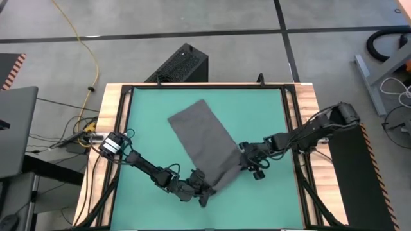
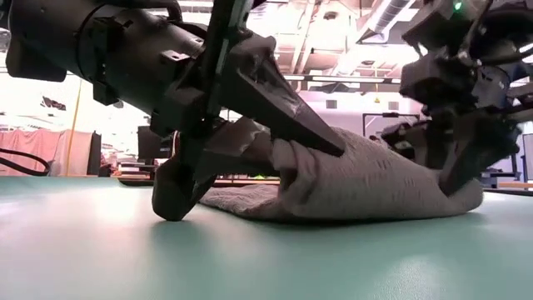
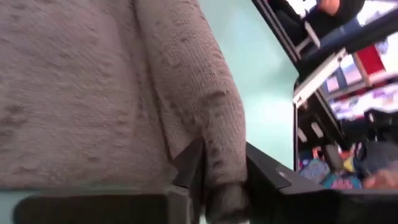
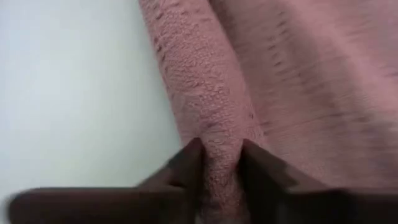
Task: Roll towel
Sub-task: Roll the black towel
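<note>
Currently, the towel (image 1: 207, 144) is found lying on the teal mat (image 1: 144, 119) as a long grey strip set diagonally, and its near end is already turned over into a short roll (image 2: 375, 187). At that near end, both grippers are seated on the roll, one at each of its ends. The left gripper (image 1: 202, 190) is placed at the end nearest the front edge of the table, and its fingers (image 3: 193, 167) are seen pinching the rolled fold between them. The right gripper (image 1: 252, 162) is placed at the opposite end of the roll, toward the right side of the mat, and its fingers (image 4: 186, 165) are likewise closed on the rolled edge with cloth held between them. The axis of the roll is thus defined by the line running from one gripper to the other, across the width of the strip. Beyond that line, the unrolled flat length of cloth is laid out away from both grippers, extending toward the far left of the mat, with its far corner (image 1: 200, 102) resting well apart from the roll. It is judged that the next advance of the roll is to be directed along this long axis, away from the front edge, with both ends moved evenly; neither arm is noticeably nearer to the unrolled part.
</note>
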